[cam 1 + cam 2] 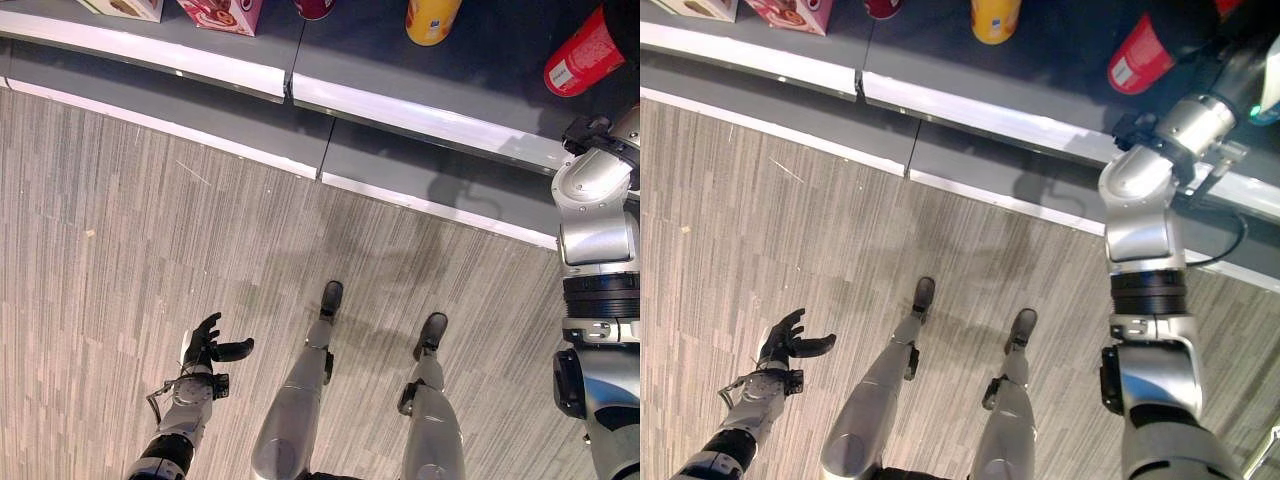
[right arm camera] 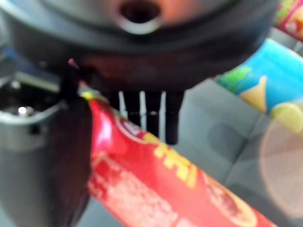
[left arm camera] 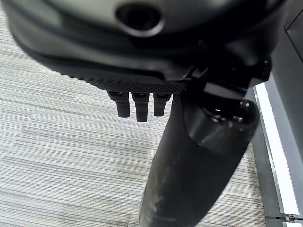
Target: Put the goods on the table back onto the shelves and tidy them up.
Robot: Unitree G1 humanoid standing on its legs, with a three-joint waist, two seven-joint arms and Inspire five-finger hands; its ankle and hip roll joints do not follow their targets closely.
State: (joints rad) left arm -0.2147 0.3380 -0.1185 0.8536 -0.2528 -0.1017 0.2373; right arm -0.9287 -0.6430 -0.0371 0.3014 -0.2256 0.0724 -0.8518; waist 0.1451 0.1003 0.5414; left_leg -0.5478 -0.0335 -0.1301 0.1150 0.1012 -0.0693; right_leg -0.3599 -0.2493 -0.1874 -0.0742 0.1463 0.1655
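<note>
Held low over the striped floor (image 1: 120, 260), the left hand (image 1: 205, 345) is seen in the left eye view with fingers loosely spread and nothing in them. Along the top, a grey shelf (image 1: 480, 70) carries a pink box (image 1: 222, 14), a yellow canister (image 1: 430, 20) and a red tube (image 1: 583, 52), which is tilted at the right end, in the hand of the raised right arm.

From the right eye view, the right arm is seen reaching up onto the shelf, the red tube held in its hand.

By the left wrist view, straight, empty fingers (image 3: 137, 106) are shown above the floor.

Within the right wrist view, the right hand (image 2: 142, 71) is shown with its fingers (image 2: 173, 118) laid against the red tube; a blue package (image 2: 265, 75) lies beyond on the shelf.
</note>
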